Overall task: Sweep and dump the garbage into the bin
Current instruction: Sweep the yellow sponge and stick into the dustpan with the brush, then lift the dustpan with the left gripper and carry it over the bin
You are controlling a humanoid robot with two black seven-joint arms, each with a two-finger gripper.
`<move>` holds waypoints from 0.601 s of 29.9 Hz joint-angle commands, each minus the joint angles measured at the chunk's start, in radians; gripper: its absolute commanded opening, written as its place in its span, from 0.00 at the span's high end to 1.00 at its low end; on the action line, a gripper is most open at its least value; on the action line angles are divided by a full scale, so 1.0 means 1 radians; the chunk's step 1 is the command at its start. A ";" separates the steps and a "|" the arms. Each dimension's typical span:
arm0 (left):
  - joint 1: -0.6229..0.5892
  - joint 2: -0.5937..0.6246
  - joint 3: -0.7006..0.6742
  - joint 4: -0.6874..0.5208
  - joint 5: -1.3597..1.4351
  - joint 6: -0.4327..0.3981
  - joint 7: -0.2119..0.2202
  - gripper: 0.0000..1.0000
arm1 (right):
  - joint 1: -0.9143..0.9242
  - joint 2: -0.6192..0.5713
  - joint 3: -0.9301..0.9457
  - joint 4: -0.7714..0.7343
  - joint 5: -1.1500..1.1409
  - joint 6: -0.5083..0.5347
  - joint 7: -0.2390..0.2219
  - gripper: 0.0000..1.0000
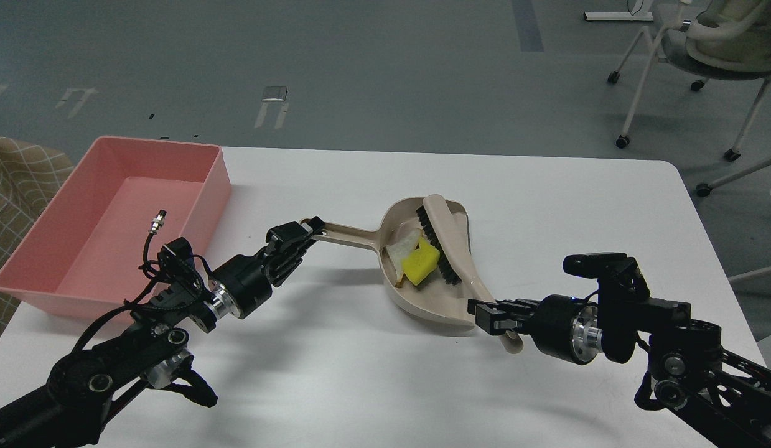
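Observation:
The beige dustpan (450,292) lies on the white table (373,386) at the middle. My left gripper (301,235) is shut on the end of its long handle. My right gripper (488,314) is shut on the handle of the beige brush (450,239), whose black bristles rest inside the pan. The yellow sponge chunk (420,267) and the white bread slice (401,250) lie inside the dustpan, against the bristles. The pink bin (121,221) stands at the table's left, open and with nothing in it.
Office chairs (702,56) stand on the floor beyond the table's far right corner. A checked cloth (15,174) shows at the left edge beside the bin. My left arm's cable and plug (158,224) rise in front of the bin.

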 commanded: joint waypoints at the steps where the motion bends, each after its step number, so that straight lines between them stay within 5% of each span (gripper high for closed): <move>1: 0.000 -0.003 -0.016 -0.018 -0.018 0.002 -0.011 0.94 | -0.021 -0.101 0.084 0.033 0.003 0.000 0.011 1.00; 18: 0.015 -0.006 -0.183 -0.044 -0.146 -0.023 -0.026 0.94 | -0.122 -0.294 0.230 -0.073 0.050 0.000 0.013 1.00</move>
